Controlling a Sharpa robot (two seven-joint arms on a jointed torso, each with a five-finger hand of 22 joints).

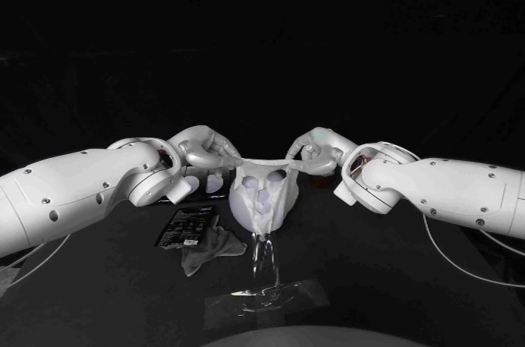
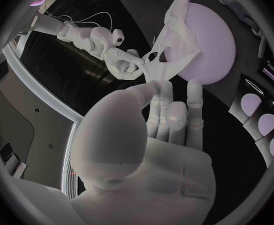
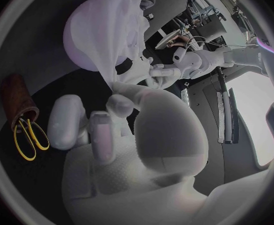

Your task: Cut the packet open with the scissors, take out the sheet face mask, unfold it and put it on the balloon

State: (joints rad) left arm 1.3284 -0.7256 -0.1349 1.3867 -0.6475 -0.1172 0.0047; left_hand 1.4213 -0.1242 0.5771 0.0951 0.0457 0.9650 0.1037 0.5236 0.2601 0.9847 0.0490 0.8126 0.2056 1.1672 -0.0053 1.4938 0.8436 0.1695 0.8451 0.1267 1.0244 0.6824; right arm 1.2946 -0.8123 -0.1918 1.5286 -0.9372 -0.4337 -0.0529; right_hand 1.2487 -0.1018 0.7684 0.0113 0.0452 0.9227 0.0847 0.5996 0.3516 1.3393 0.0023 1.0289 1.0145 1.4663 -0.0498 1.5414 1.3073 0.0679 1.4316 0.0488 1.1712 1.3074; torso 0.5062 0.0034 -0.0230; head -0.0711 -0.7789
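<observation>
Left robot hand [image 1: 208,151] and right robot hand [image 1: 317,151] pinch mask [image 1: 262,199] over balloon [image 2: 209,40]; scissors [image 3: 24,125] in holder [image 3: 18,97].

One balloon [image 2: 209,45], one sheet mask [image 1: 287,199], several packets [image 1: 188,227], one pair scissors [image 3: 28,130], two hands [image 1: 202,153] [image 1: 317,151].

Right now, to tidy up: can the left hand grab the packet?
Probably not yet. The left hand pinches one corner of the mask, the right hand the other, above the balloon. The packet lies uncovered on the table nearby, but reaching it means letting go.
</observation>
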